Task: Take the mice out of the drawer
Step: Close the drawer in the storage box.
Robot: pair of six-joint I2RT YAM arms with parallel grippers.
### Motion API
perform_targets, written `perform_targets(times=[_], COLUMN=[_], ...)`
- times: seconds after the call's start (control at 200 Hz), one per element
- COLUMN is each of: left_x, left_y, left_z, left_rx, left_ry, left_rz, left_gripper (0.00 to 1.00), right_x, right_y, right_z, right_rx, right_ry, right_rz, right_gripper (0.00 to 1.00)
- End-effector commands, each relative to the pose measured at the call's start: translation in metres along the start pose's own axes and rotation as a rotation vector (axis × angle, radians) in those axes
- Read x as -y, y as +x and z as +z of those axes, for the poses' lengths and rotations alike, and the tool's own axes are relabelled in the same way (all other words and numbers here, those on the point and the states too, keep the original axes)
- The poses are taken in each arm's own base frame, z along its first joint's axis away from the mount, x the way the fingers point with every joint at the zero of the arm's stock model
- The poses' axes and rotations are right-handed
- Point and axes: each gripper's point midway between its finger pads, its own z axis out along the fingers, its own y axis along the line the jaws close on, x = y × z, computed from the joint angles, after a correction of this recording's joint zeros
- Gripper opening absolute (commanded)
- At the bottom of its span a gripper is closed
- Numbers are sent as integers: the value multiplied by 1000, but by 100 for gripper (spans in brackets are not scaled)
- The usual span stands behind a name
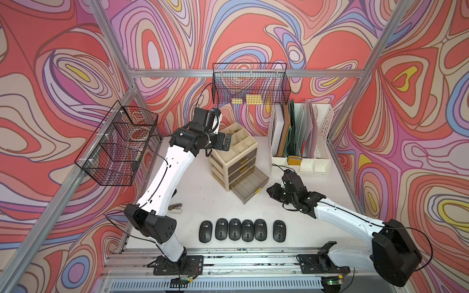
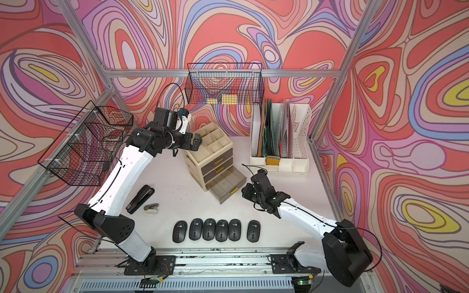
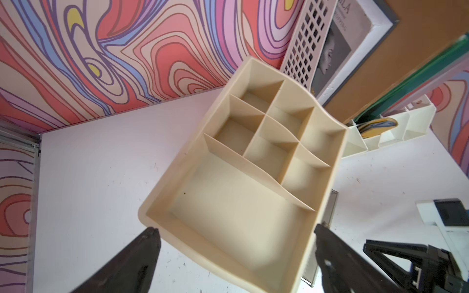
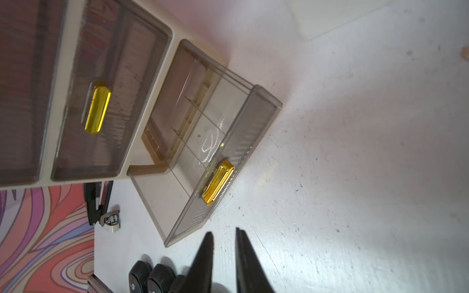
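Observation:
Several black oval mice (image 1: 247, 230) (image 2: 221, 230) lie in a row on the white table near its front edge; a few also show in the right wrist view (image 4: 140, 277). The bottom drawer (image 1: 255, 192) (image 2: 225, 186) (image 4: 203, 132) of the cream organizer (image 1: 236, 157) is pulled out, and nothing lies in it. My right gripper (image 1: 270, 190) (image 2: 245, 190) (image 4: 223, 230) hovers just off the drawer's front corner. Its fingers are drawn together to a narrow slit with nothing between them. My left gripper (image 1: 226, 142) (image 2: 196, 142) (image 3: 236, 228) stands wide open over the organizer's top tray (image 3: 157, 203), holding nothing.
A black stapler (image 2: 140, 199) and a small staple remover (image 2: 151, 207) lie left of the organizer, by the left arm. A white file rack (image 1: 300, 142) stands at the back right. Wire baskets hang on the left (image 1: 116, 147) and back (image 1: 250, 86) walls.

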Motion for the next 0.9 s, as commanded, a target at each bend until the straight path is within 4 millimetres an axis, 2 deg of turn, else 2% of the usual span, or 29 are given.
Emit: perform_targets(times=[0.0,0.035,0.21,0.496,0.726,0.896], left_x=[-10,-13,-19,-18,-19,-20], left_y=[-10,-12,-6,6,16,19], left_z=[14,18,38,56,68,69], left_rx=[49,56,47,43,12,7], left_ry=[25,31,43,87,115,110], left_rz=[-21,-32,-31,-34,-52,-53], left_gripper=[99,99,99,99,100,99], right_x=[-2,-1,2,0,-11,-23], right_y=[2,3,8,5,-1,-9], right_z=[10,13,26,50,70,82], right_rx=[-9,-16,-36,-52,-59,-56], right_ry=[-28,-25,-28,-17,-50,-79], right_rz=[21,23,45,57,59,47], right_gripper=[4,0,0,0,0,0])
